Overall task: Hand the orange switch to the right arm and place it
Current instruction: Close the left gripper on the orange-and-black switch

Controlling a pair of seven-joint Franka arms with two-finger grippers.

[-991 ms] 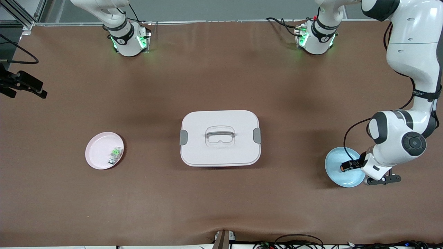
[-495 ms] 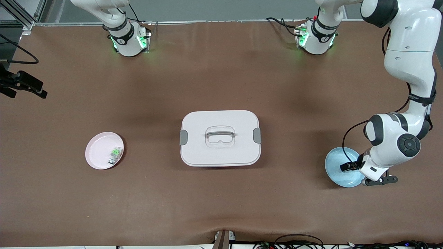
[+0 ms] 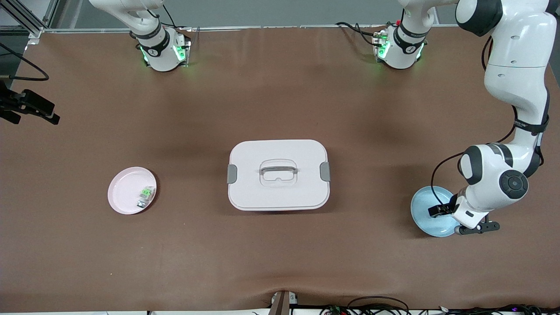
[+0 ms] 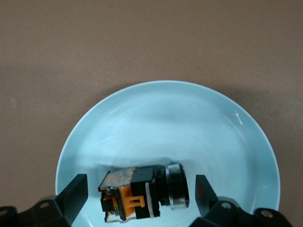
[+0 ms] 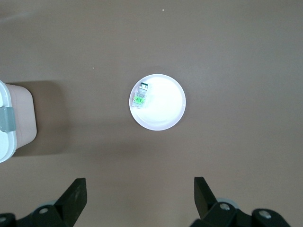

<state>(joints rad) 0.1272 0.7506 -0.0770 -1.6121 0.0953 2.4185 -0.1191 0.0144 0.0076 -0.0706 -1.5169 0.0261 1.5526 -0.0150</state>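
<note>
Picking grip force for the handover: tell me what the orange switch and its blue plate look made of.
Orange switch: likely moulded plastic, matte black and orange body; the ring near one end looks metallic, since it shines grey.
Blue plate: smooth and glossy, with soft highlights on its rim; glazed ceramic or hard plastic, the look leaves it open.

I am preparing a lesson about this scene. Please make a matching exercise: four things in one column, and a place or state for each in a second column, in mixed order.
Things:
1. orange switch
2. green-and-white part
3. left gripper
4. white box

Places or states:
A. lies on the pink plate
B. stands mid-table, lid on
C. lies on the blue plate
D. open, fingers either side of the switch

Pairs: 1-C, 2-A, 3-D, 4-B
</note>
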